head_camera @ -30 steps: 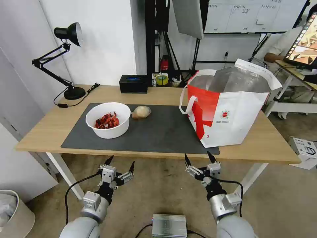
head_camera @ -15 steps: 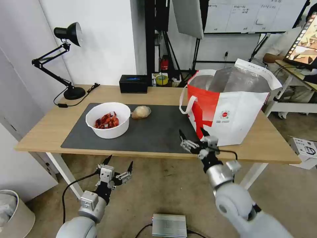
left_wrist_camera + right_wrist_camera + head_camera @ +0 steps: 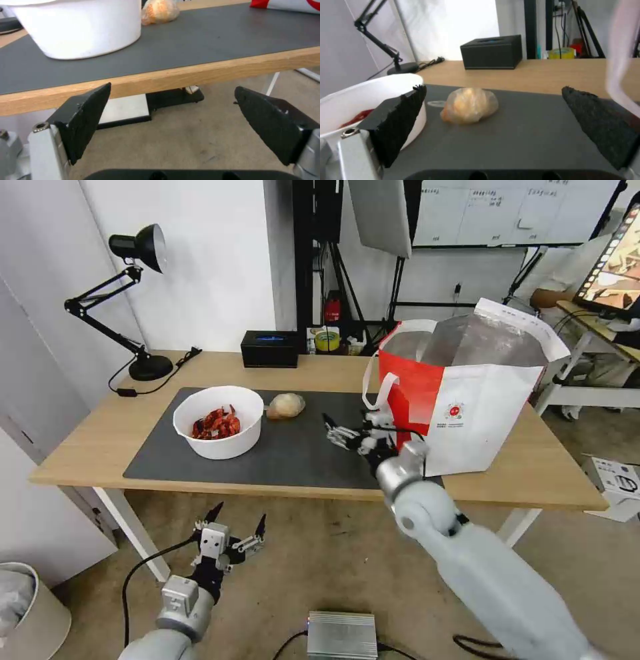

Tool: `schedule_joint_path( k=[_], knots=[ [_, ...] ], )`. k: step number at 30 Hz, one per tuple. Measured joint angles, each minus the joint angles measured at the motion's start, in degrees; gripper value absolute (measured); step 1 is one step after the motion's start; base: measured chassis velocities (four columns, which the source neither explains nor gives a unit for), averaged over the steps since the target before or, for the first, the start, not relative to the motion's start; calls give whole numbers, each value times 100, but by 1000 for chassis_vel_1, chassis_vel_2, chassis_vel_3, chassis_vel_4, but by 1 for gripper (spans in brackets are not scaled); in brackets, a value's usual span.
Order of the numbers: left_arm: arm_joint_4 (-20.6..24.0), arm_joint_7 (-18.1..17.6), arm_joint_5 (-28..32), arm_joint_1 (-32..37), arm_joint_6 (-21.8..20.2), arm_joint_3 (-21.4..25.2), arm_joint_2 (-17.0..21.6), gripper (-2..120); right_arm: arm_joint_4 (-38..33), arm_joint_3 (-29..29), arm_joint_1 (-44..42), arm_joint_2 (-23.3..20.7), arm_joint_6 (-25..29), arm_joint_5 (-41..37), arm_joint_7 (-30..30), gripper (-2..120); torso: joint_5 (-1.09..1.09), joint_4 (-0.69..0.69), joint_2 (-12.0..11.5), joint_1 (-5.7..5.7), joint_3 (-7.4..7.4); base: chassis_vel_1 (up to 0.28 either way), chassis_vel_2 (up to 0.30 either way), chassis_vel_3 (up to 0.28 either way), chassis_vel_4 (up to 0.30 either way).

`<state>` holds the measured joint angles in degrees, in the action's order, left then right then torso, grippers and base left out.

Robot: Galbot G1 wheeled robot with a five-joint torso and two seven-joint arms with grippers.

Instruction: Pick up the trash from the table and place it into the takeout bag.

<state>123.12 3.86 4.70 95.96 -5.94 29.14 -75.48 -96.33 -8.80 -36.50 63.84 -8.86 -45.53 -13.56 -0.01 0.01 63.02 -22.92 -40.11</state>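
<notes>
While the left gripper [image 3: 237,517] is held low before the table [image 3: 100,430], jaws spread and empty, the right gripper [image 3: 349,428] is seen over the mat [image 3: 313,447] — spread, holding nothing — facing the wrapped lump [image 3: 286,405] beside the bowl [image 3: 218,422]; the bag [image 3: 467,400] stands beyond.

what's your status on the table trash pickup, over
Right gripper open over the mat, facing the wrapped lump, not touching. Left gripper open, below the table edge. Bowl of shells beside the lump. Path clear.

wrapped lump on the mat [image 3: 313,447] between bowl [image 3: 218,421] and bag [image 3: 467,400].
</notes>
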Motion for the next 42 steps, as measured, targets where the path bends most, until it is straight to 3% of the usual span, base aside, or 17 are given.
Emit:
schedule_joint_path(
  k=[9, 19, 42],
  knots=[
    [-43, 4, -3, 9, 19, 26, -24, 100, 1562, -404, 1051, 718, -129, -55, 261, 100, 0, 1, 1, 0, 0, 0, 0, 0, 0],
    [-165, 11, -30, -2, 84, -12, -12, 100, 2901, -461, 1612, 1431, -160, 159, 611, 100, 0, 0, 1, 0, 0, 0, 0, 0, 0],
    [-222, 14, -20, -73, 87, -83, -6, 100, 4050, -416, 2245, 2069, -468, 423, 1151, 100, 1, 0, 1, 1, 0, 0, 0, 0, 0]
  ],
)
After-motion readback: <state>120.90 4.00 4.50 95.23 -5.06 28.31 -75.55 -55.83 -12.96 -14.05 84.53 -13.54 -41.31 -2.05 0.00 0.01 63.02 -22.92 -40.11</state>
